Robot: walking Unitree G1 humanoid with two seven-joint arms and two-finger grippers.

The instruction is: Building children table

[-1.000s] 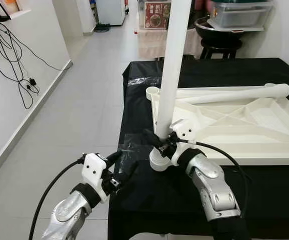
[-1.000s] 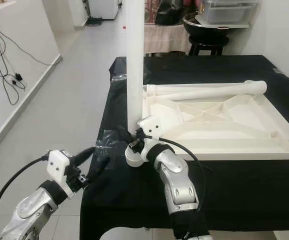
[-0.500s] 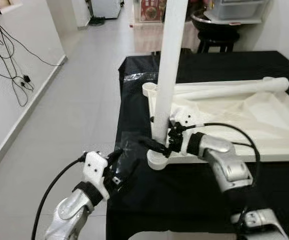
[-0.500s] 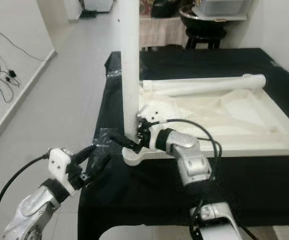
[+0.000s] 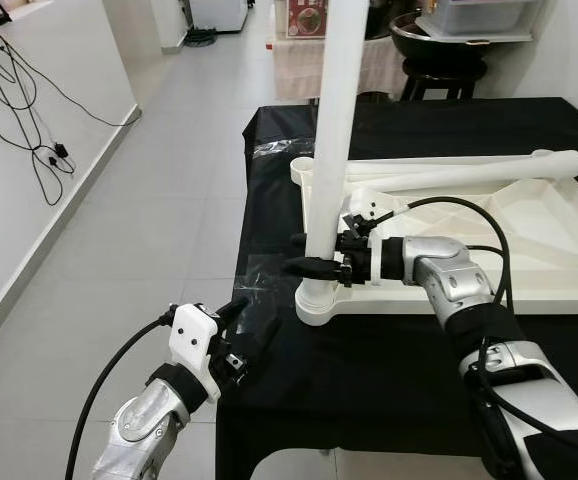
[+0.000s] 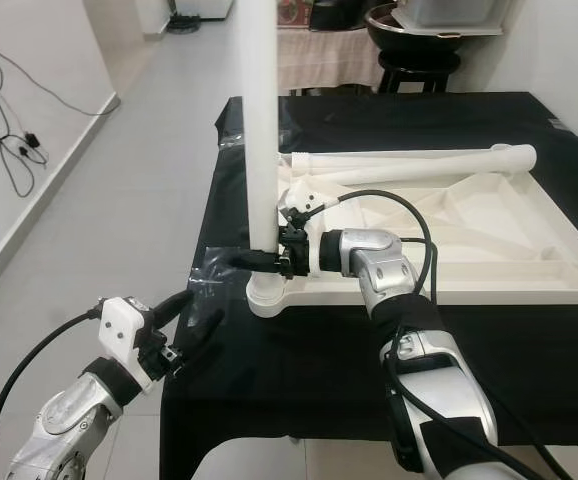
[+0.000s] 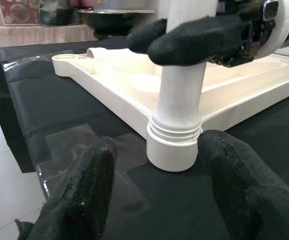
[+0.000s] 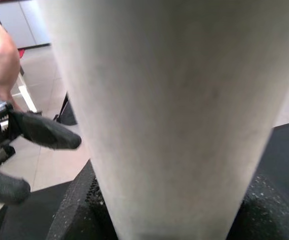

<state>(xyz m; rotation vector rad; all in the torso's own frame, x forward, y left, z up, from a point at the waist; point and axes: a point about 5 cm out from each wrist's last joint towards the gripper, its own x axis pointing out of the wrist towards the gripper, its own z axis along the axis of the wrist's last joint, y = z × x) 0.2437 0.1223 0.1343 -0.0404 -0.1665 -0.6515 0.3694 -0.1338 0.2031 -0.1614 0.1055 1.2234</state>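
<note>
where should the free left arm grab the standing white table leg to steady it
Low on the bare round shaft of the table leg, just above the right pincer, coming in level from the robot's left. The leg stands upright in the corner socket of the tabletop, and the left pincer sits open on that side.

The upright table leg (image 5: pixel 334 130) and the upturned tabletop (image 5: pixel 469 235) look like smooth, matt white plastic. The black cloth (image 5: pixel 369 370) beneath is matt, with a glossy clear film patch (image 5: pixel 259 285) near its edge. The fingers (image 7: pixel 84 195) look rough, grainy black; the floor (image 5: pixel 149 240) is glossy tile.
</note>
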